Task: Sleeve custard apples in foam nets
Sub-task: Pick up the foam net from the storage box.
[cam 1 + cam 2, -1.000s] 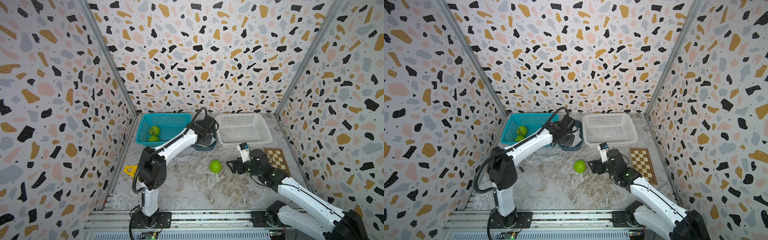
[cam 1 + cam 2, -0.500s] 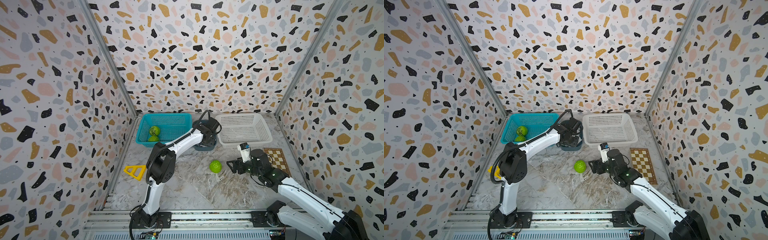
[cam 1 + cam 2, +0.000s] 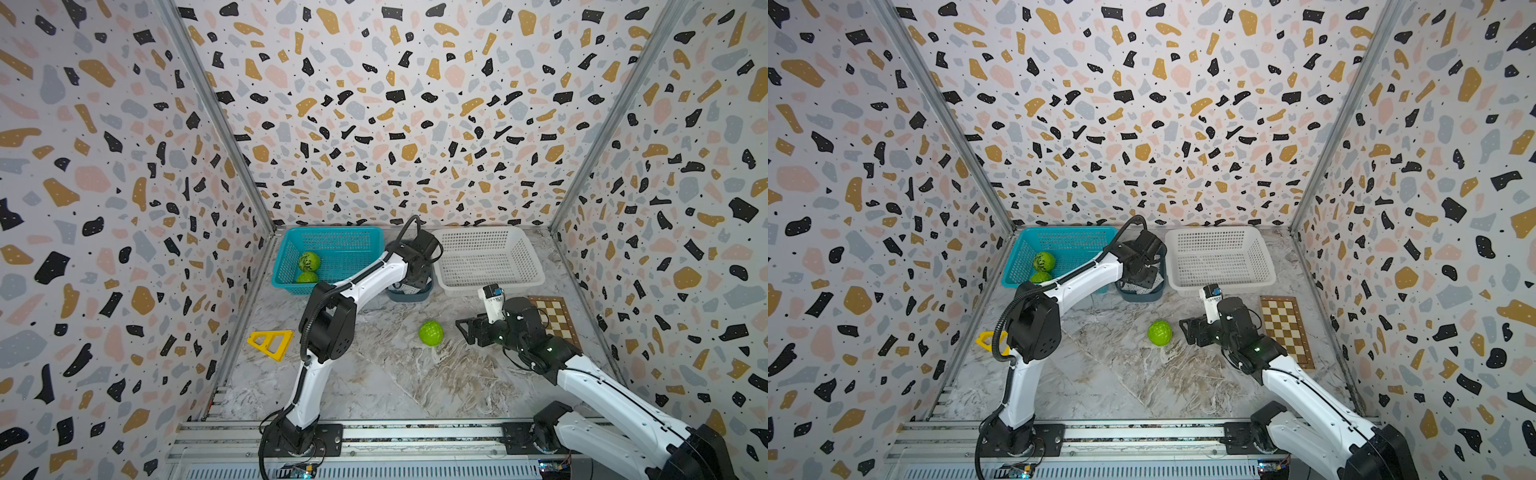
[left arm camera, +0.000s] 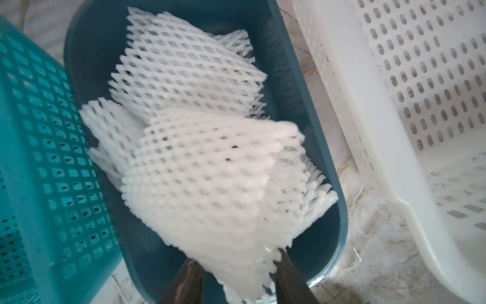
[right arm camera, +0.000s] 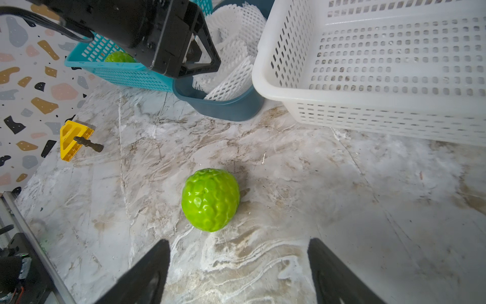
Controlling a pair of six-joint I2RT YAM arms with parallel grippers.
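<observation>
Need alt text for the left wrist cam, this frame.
A white foam net pinched between the left gripper fingers, lifted over a dark blue tub holding more nets. A teal basket and a white basket flank the tub.

The left pincer (image 4: 238, 260) hangs over a tub (image 4: 92, 52) of foam nets (image 4: 184, 71), with one foam net (image 4: 215, 184) in its grip. A basket (image 3: 332, 249) to its left holds two custard apples (image 3: 308, 261) (image 3: 306, 277). A second basket (image 3: 490, 257) sits to its right. Ahead of the right pincer (image 5: 238, 241), apart from it, a third custard apple (image 5: 210, 200) lies on the tabletop (image 5: 342, 210). A checkerboard (image 3: 555, 320) lies behind that pincer.
</observation>
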